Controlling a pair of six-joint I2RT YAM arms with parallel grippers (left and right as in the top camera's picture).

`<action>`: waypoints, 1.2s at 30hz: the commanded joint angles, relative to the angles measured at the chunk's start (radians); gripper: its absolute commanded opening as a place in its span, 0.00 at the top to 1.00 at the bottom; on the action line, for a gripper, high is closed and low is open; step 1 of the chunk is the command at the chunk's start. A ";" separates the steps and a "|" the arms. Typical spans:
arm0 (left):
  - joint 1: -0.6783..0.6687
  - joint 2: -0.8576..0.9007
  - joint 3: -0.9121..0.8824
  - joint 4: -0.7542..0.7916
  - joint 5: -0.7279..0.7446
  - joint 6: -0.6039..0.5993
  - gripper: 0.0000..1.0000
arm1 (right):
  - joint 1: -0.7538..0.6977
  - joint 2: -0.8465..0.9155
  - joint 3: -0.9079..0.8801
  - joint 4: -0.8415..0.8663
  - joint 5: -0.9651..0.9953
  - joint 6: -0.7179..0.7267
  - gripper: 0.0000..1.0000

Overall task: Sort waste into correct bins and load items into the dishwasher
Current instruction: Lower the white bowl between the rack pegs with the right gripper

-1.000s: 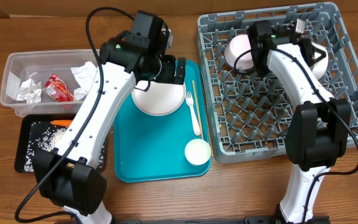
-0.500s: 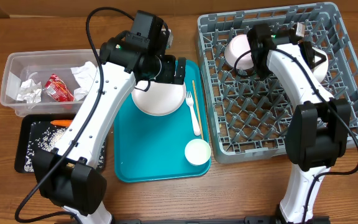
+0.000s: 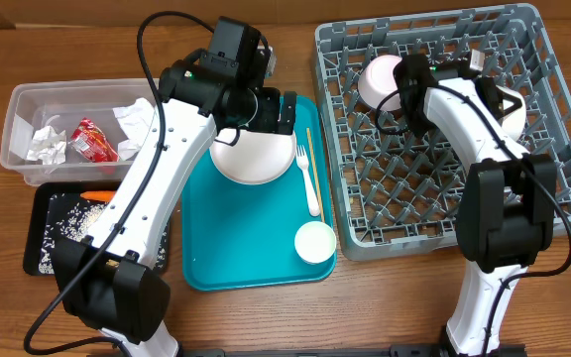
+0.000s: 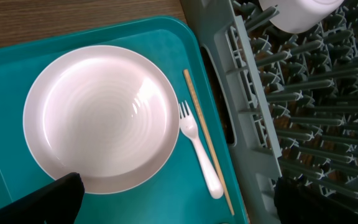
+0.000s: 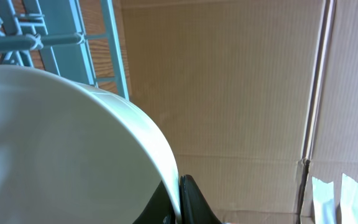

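Slightly toward the near side since a second ago, the bowl [image 3: 380,77] and the right gripper [image 3: 404,84] holding it have shifted over the far-right part of the grey dish rack [image 3: 553,119]. The bowl is tipped on its side among the upright pegs. In the right wrist view its white rim is pinched between the closed dark fingers [image 5: 188,199], with cardboard behind.

The left gripper [image 3: 266,109] has not moved. It hovers over the white plate [image 3: 253,157], its jaws spread wide, one finger [image 4: 42,199] at each lower corner of the left wrist view, touching nothing. The plate lies flat on the far end of the teal tray [image 3: 226,248]. Just right of the plate lie a white fork [image 4: 201,158] and a thin wooden stick [image 4: 207,146], side by side. A small white cup [image 3: 315,242] sits at the tray's near right corner.

To the left, a clear tub [image 3: 28,99] holds crumpled napkins [image 3: 43,144] and a red wrapper [image 3: 93,139]. Just in front of it, a black tray [image 3: 43,198] holds a carrot [image 3: 97,195] and pale crumbs [image 3: 67,223].
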 commanded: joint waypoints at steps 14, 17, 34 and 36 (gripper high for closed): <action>0.000 -0.024 0.029 0.000 -0.010 0.013 0.00 | 0.027 0.009 -0.002 0.025 -0.058 0.018 0.96; 0.000 -0.024 0.029 0.000 -0.010 0.013 0.00 | 0.040 0.009 -0.002 0.037 -0.095 0.018 0.96; 0.000 -0.024 0.029 0.000 -0.010 0.013 0.00 | 0.118 0.009 -0.002 0.076 -0.259 0.018 0.69; 0.000 -0.024 0.029 0.000 -0.010 0.013 0.00 | 0.118 0.009 -0.002 0.076 -0.294 0.018 0.58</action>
